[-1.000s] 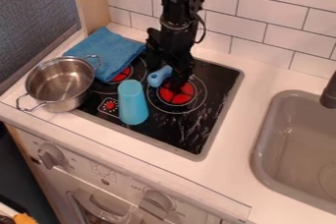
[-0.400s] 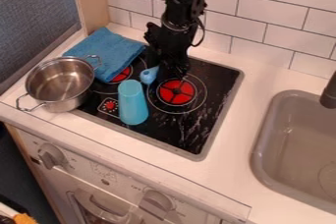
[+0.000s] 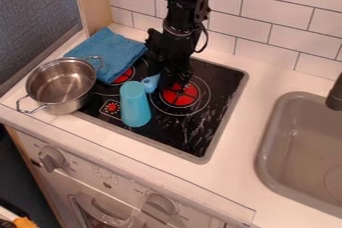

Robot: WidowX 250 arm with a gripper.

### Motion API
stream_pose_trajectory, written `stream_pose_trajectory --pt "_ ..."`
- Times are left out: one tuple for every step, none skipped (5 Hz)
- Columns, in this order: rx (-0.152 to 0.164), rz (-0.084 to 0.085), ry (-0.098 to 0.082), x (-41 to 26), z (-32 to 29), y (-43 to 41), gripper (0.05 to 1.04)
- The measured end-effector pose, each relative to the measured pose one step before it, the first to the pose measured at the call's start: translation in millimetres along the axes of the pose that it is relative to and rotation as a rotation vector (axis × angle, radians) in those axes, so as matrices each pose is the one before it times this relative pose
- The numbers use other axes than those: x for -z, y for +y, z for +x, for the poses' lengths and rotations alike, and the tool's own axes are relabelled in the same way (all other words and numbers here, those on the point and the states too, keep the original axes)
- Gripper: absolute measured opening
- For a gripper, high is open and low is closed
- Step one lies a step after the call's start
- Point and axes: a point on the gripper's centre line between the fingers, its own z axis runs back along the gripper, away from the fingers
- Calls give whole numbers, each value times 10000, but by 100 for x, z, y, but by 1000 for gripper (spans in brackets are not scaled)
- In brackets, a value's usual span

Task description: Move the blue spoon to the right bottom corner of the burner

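- Gripper [image 3: 173, 78] above the black stovetop [image 3: 222, 77]; whether apart or together, I cannot tell
- Blue spoon [image 3: 151, 82] beside it, over the stovetop
- White tiled wall [image 3: 257, 19] behind
- Grey sink [image 3: 263, 152] in the pale counter [image 3: 235, 174]

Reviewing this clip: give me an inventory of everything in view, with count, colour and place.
blue spoon: 1, blue, at the gripper, behind the cup
cup: 1, light blue, standing on the stovetop's near-left part
pot: 1, silver, left of the cup
cloth: 1, blue, behind the pot
stovetop: 1, black with grey rim, set in the counter
burners: 3, red, on the stovetop
counter: 1, white, around stovetop and sink
sink: 1, grey, right
faucet: 1, black, right edge
knobs: 2, grey-white, front panel
wall tiles: several, white, back
orange item: 1, bottom left corner
robot arm: 1, black, from top edge
gripper: 1, black, over the stovetop
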Motion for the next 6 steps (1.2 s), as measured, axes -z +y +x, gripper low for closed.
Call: stream_pose_trajectory --pt "-8 78 -458 -1417 206 643 331" --pt "-407 -50 -731 -2262 156 1567 331" --pt "203 -25 -588 -2752 601 -907 331" --pt "551 45 -354 -2285 97 -2082 331" --pt "390 176 -386 -2620 -738 -2225 331" --pt "327 -14 -267 -1790 -913 -3154 331"
